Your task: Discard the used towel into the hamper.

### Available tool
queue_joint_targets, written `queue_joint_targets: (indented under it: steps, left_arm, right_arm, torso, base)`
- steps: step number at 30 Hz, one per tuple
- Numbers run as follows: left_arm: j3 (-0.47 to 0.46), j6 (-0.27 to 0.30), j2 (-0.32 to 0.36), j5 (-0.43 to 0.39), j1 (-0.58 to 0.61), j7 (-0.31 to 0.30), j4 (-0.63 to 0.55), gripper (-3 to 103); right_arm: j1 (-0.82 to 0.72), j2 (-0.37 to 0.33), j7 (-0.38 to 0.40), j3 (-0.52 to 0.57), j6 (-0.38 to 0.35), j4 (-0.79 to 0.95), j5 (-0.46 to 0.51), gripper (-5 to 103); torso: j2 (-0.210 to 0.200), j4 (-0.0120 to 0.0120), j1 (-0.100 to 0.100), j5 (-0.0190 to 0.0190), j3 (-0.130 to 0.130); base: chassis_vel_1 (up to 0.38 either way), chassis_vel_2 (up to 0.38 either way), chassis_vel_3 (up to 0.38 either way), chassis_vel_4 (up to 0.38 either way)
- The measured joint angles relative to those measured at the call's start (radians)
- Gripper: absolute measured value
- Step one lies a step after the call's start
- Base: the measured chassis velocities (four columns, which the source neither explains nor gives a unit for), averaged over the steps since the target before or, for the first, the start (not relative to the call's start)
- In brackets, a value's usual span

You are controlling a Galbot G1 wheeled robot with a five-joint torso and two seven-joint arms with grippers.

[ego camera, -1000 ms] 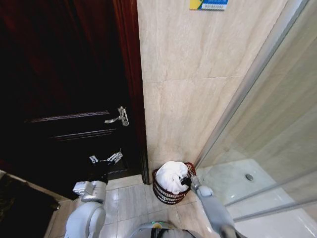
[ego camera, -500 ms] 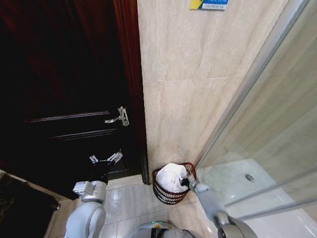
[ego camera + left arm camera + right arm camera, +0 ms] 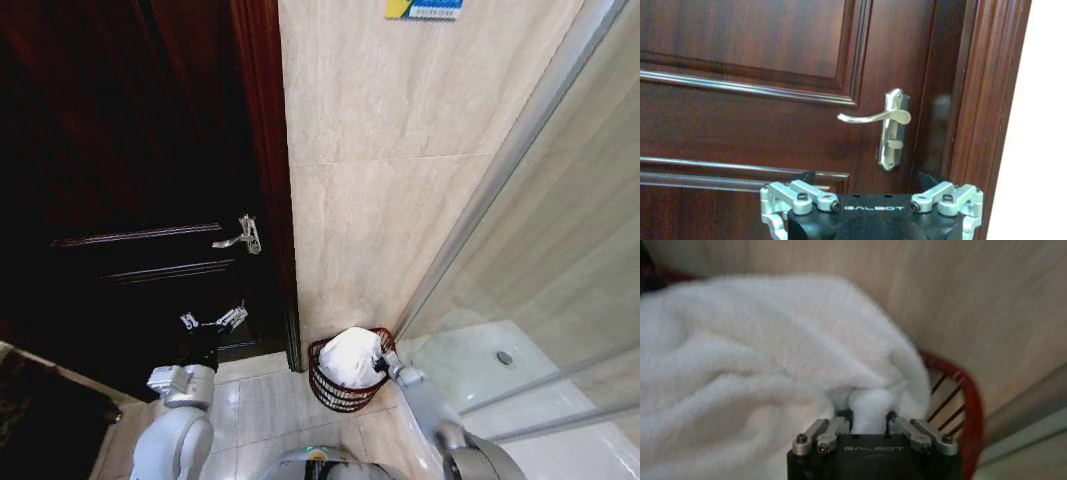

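Note:
The hamper (image 3: 338, 392), a small dark reddish-brown woven basket, stands on the floor tiles against the beige wall beside the door frame. The white towel (image 3: 351, 357) is bunched inside it and bulges above the rim. My right gripper (image 3: 384, 366) reaches in from the hamper's right side. In the right wrist view the right gripper (image 3: 869, 416) is shut on a fold of the towel (image 3: 760, 365), with the hamper's red rim (image 3: 969, 399) just beyond. My left gripper (image 3: 213, 322) hangs open in front of the dark door, away from the hamper.
A dark wooden door (image 3: 130, 180) with a silver lever handle (image 3: 885, 120) fills the left. A glass shower screen (image 3: 540, 250) and the white shower tray (image 3: 480, 365) close off the right. Floor tiles (image 3: 255, 400) lie in front of the hamper.
My right arm has moved sideways at the hamper, and the towel bundle sits about as high as before. The left arm has stayed in place.

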Motion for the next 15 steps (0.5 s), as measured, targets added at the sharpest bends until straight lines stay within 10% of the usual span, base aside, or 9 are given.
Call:
queue_joint_targets:
  steps: [15]
  left_arm:
    - [0.000,0.000,0.000,0.000,0.000,0.000,0.000,100]
  right_arm:
    - [-0.257,-0.128,-0.103,-0.181,-0.152,0.573,0.380,78]
  torso:
    - [0.000,0.0000,0.000,0.0001,0.000]
  base:
    - [0.000,0.000,0.000,0.000]
